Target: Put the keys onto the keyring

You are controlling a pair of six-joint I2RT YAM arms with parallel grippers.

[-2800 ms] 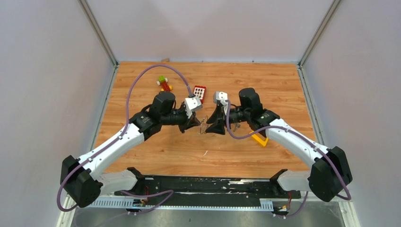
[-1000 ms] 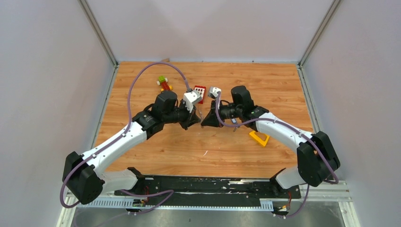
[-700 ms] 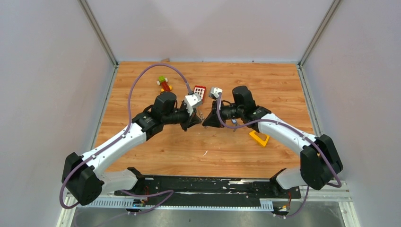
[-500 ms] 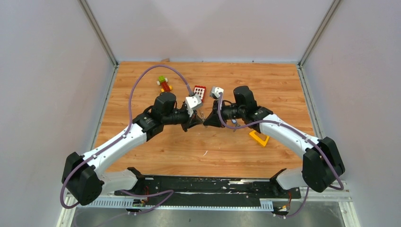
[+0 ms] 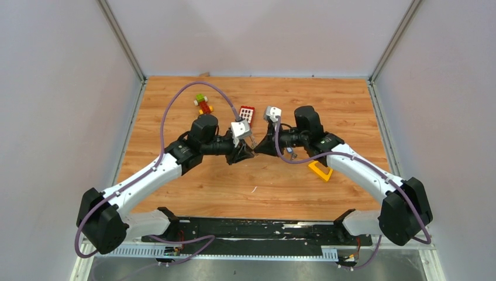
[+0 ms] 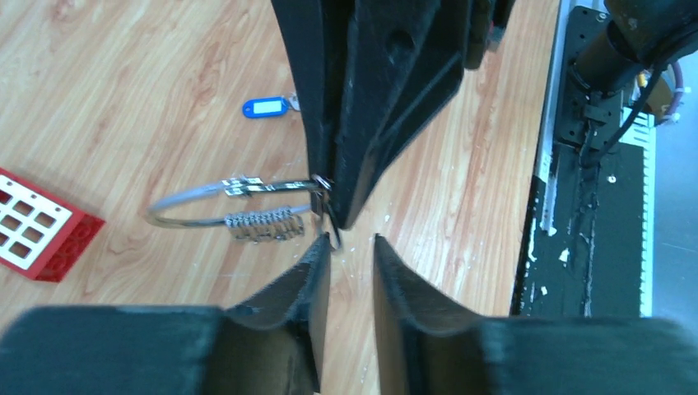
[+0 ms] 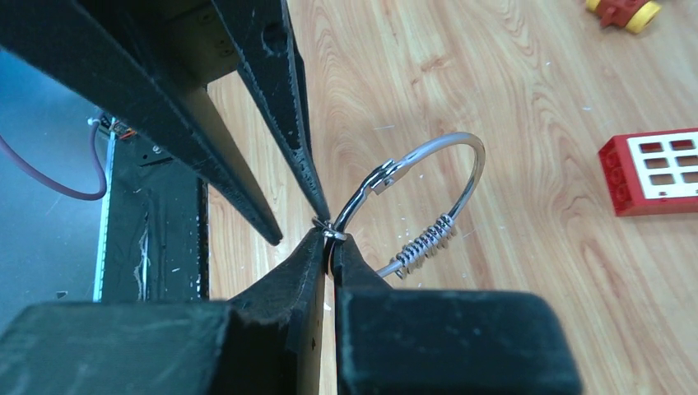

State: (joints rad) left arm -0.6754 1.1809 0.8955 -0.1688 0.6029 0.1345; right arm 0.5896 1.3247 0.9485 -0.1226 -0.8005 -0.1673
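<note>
Toy point(image 5: 203, 104): far left on the table point(image 5: 193, 187), well apart from the arms, no part of this job.
Left gripper point(image 6: 351, 245): jaws slightly spread, nothing visibly gripped. Its tips sit almost at the ring, probably ready to take a fresh hold or work the opening.
Keyring point(image 7: 424, 240): held above the table between both tools, standing clear so a key could be threaded on. No key is visibly on it.
Right gripper point(image 7: 331, 243): pressed together, pinching the ring's wire near the clasp point(image 7: 385, 175), likely to steady it.
Blue-tagged key point(image 6: 267, 106): flat on the table, well apart from the ring. Only the left wrist view shows it clearly.
Views: overhead barely shows the ring, while the wrist cameras show the pinch.
</note>
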